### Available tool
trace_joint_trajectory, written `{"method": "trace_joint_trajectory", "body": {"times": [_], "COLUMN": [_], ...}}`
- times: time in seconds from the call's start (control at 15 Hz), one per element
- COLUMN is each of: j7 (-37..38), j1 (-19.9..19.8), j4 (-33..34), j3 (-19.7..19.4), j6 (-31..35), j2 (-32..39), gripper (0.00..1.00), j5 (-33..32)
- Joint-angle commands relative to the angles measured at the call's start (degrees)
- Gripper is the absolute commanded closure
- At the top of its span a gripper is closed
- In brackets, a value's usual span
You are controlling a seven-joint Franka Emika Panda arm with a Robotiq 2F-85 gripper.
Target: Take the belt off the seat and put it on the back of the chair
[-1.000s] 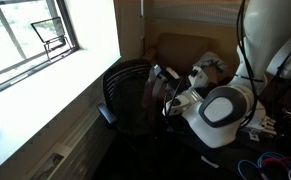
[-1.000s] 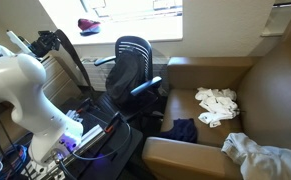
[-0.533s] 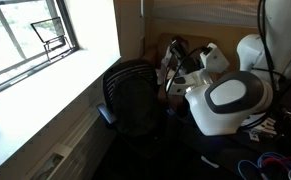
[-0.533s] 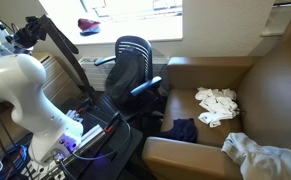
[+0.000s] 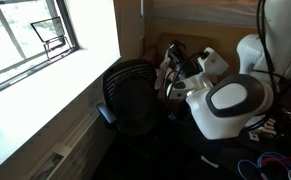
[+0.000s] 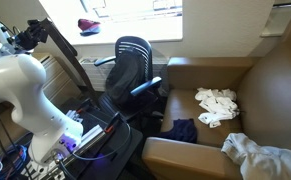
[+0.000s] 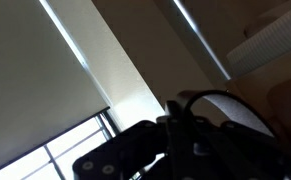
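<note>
Holds the upper end of the belt (image 6: 70, 58) in the claw (image 6: 37, 32), pinched down narrow on the strap, high at ten o'clock from the chair (image 6: 130, 75) in an exterior view. Lets the strap drop from there as a long dark line toward four o'clock, into the dark clutter just beside the chair; cannot make out the lower end. Has not laid it over the back of the chair (image 6: 133, 55) yet, with strap and mesh apart. Stands, in an exterior view, with the claw (image 5: 173, 55) at one o'clock of the back of the chair (image 5: 135, 100), just above its top edge, and with the white arm (image 5: 230, 100) bulking at three o'clock. Looks up, in the wrist view, at a pale wall and a window blind, with the claw's dark body at six o'clock and a thin dark loop (image 7: 225, 97) arching at four o'clock; cannot tell whether belt or cable. At three o'clock of the chair, a brown couch (image 6: 275, 80) bearing a white cloth heap (image 6: 215, 100), and a dark blue cloth (image 6: 180, 128) at its foot. At twelve o'clock, a bright window (image 6: 135, 10).
</note>
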Motion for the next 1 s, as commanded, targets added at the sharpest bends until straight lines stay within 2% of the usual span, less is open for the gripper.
{"method": "trace_joint_trajectory", "body": {"times": [0.0,0.07,0.2,0.33,0.53,0.67,0.73,0.8,0.93], "j7": [-2.01,-3.92,-3.46,-2.64,-0.25,2.22,4.08,1.44,3.17], "j1": [-1.35,-2.04,-3.20,-4.67,-6.82,-7.23,-8.21,-8.81,-10.03], "j4": [-3.02,-4.03,-3.00,-2.48,-3.36,-4.15,-3.21,-1.66,-2.15], "j3": [-0.52,-0.82,-1.88,-3.75,-9.70,-16.72,-16.30,-13.47,-15.43], "j6": [-8.78,-10.55,-14.50,-14.41,-6.18,3.43,6.47,1.81,6.20], "j2": [-4.85,-9.85,-13.53,-19.86,-29.81,-34.05,-34.36,-31.59,-33.88], "gripper": [0.99,0.99,0.99,0.99,0.99,0.99,0.99,0.96,0.96], "j5": [-2.01,-2.59,-2.43,-2.83,-7.38,-12.45,-9.27,-9.36,-9.20]}}
